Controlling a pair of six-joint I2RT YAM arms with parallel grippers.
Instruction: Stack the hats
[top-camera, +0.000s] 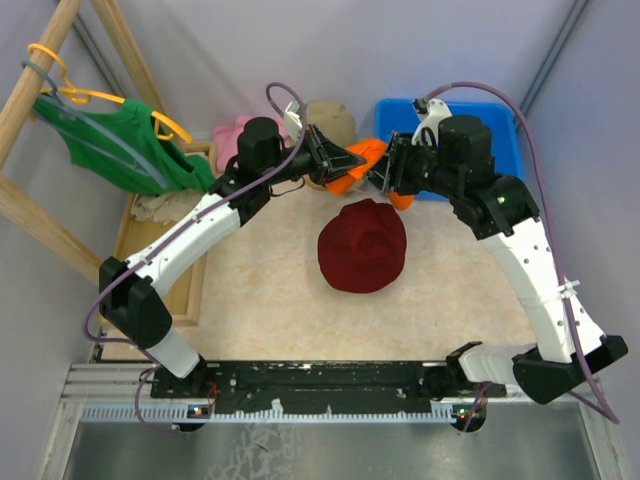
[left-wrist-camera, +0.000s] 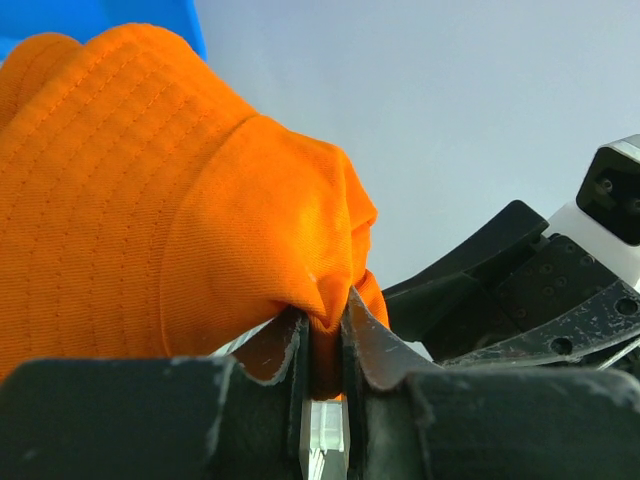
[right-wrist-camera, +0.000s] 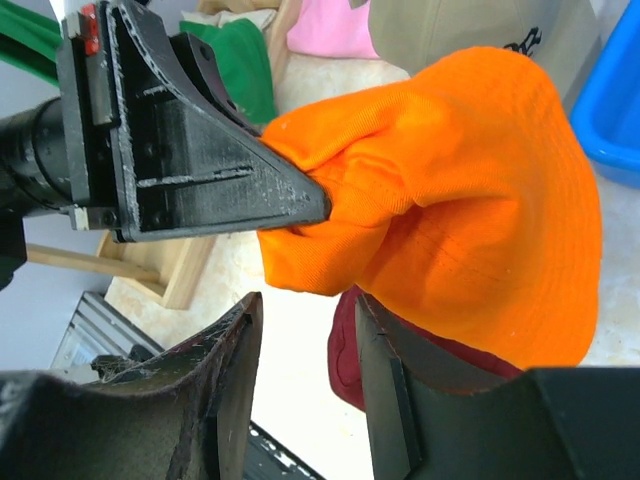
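Tabletop (top-camera: 270, 300); orange bucket hat (top-camera: 350, 183) (partly hidden)

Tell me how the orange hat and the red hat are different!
The orange hat is pinched in the left pincer and hangs scrunched up. The red hat lies on the table with no pincer holding it. The orange hat is bright and the red hat is dark. The red hat keeps a round dome shape, while the orange hat is folded and creased. Both are soft cloth hats.
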